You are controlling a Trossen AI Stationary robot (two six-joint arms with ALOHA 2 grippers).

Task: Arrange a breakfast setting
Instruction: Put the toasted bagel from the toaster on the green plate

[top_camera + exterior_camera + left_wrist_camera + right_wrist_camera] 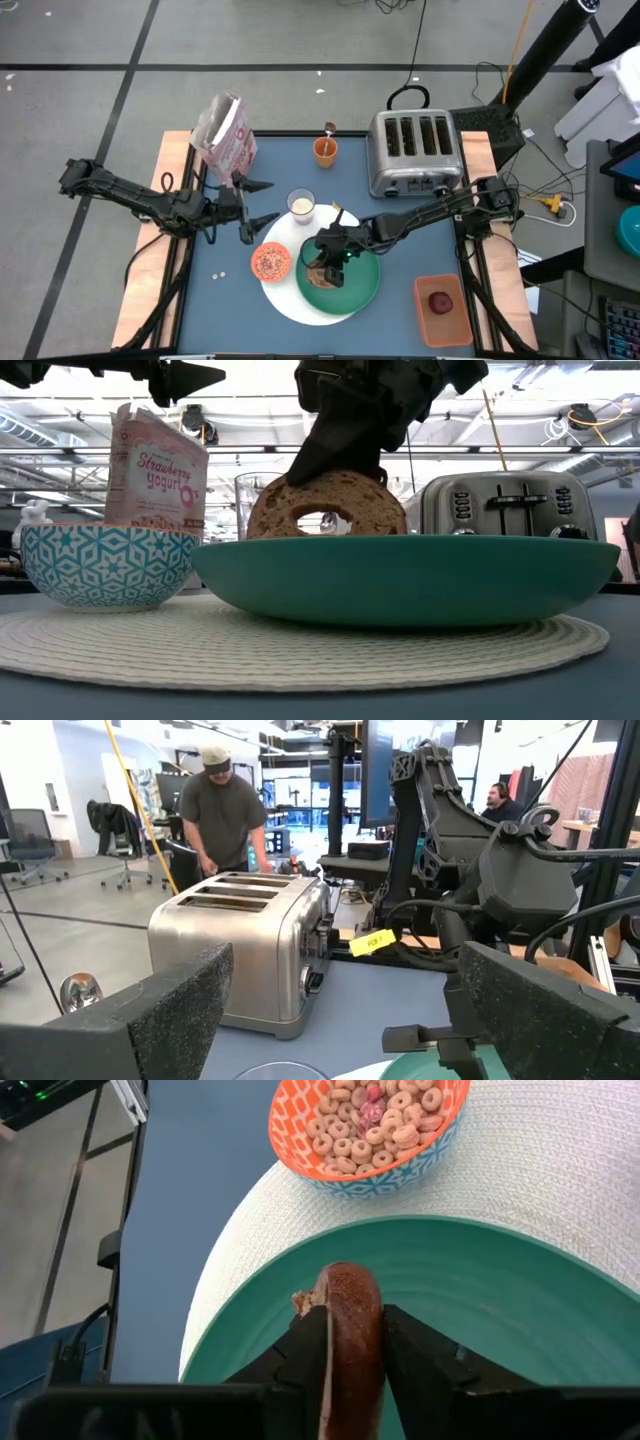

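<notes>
A: Brown bagel (349, 1320) — where is it?
B: On edge over the green plate (362, 288), pinched between the fingers of the right gripper (326, 268). In the low view its lower edge sits behind the plate's rim; contact cannot be told.

A: Plate?
B: On the white mat (290, 295), with the bowl (271, 262) of cereal just beside it, also on the mat.

A: Left gripper (257, 204)?
B: Fingers spread wide, nothing between them, raised near the milk glass (301, 204).

A: Other stock?
B: Pink cereal box (225, 133) at the table's far left corner. Red fruit (440, 302) in the orange tray (444, 326). Toaster (412, 152) far right; orange cup (325, 151) just beside it.
</notes>
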